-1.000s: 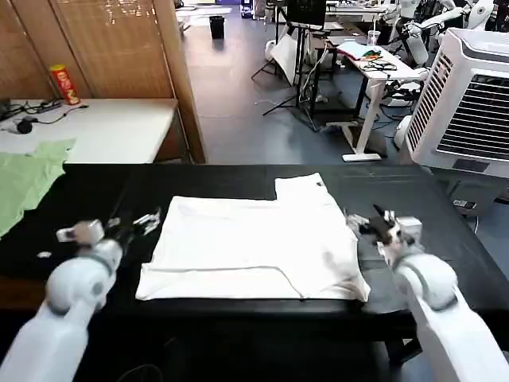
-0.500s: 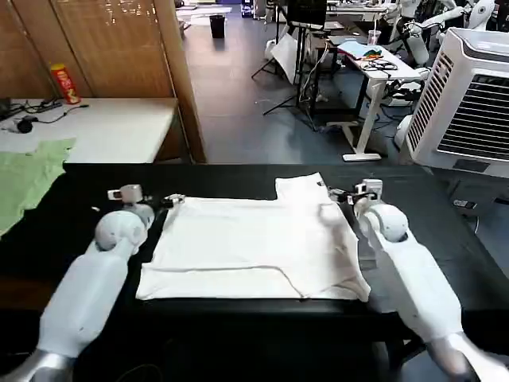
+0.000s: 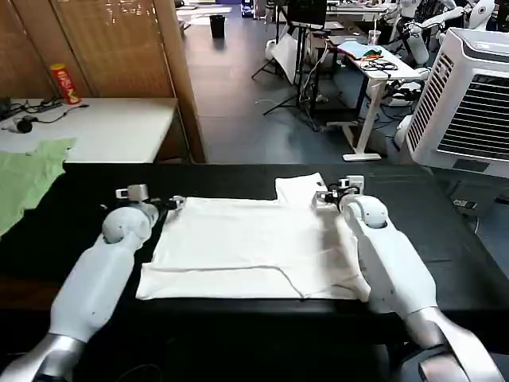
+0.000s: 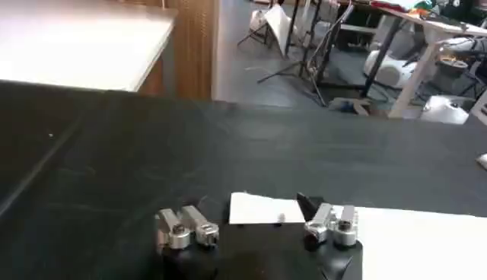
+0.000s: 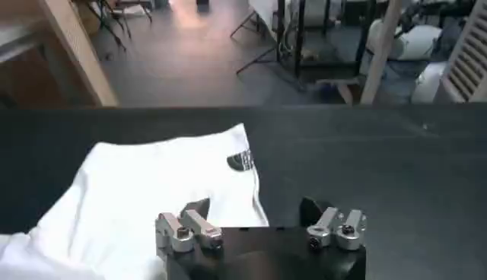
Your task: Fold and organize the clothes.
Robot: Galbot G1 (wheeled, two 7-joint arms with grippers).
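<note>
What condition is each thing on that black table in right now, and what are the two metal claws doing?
White T-shirt: partly folded, lying flat on the black table, one sleeve sticking out at the far edge.
Left gripper: open, at the shirt's far left corner.
Right gripper: open, at the far right corner, by the sleeve.
Pale green garment: unfolded, spread at the table's left end.

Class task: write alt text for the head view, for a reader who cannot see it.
A white T-shirt lies partly folded on a black table. The left pincer is open at its far left corner; the right pincer is open at its far right corner.
</note>
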